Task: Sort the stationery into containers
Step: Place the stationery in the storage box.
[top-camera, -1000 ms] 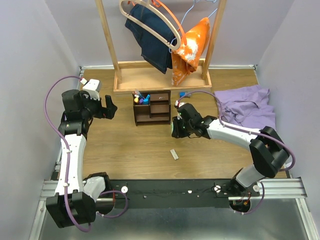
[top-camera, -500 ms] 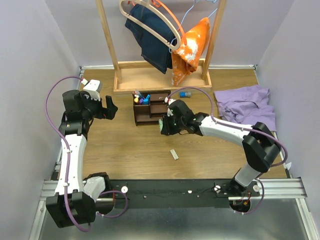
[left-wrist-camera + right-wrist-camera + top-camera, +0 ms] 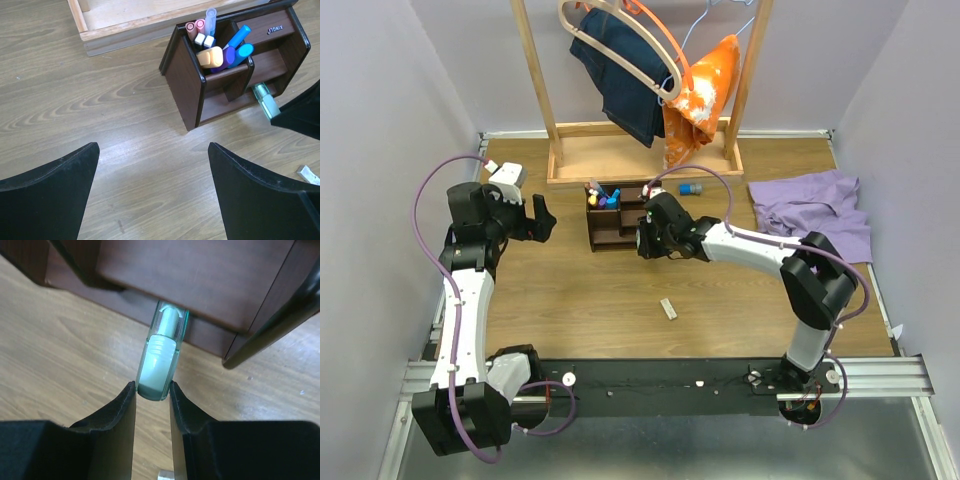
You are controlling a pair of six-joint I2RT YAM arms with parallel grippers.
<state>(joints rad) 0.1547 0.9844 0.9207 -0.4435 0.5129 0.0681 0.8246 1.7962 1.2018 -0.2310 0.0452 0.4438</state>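
At organizer [image 3: 200, 280], green highlighter [image 3: 160, 360] between right fingers [image 3: 115, 415]

On my feed the small wooden desk organizer [image 3: 182, 85] is dark brown, and the caps in its slots are pink, bright blue, purple and yellow-orange. The stubby see-through highlighter [image 3: 161, 360] is mint green with a whitish core. The left tool [image 3: 152, 146] and right tool [image 3: 152, 390] are both matte black. The tabletop [image 3: 580, 290] is mid-brown woodgrain. The crumpled cloth [image 3: 815, 210] is lilac, and the hanging cloth [image 3: 705, 90] is orange with white blotches.

The organizer [image 3: 182, 90] is smooth dark varnished wood, the table [image 3: 100, 110] matt wood-grain, the highlighter [image 3: 161, 360] glossy translucent plastic
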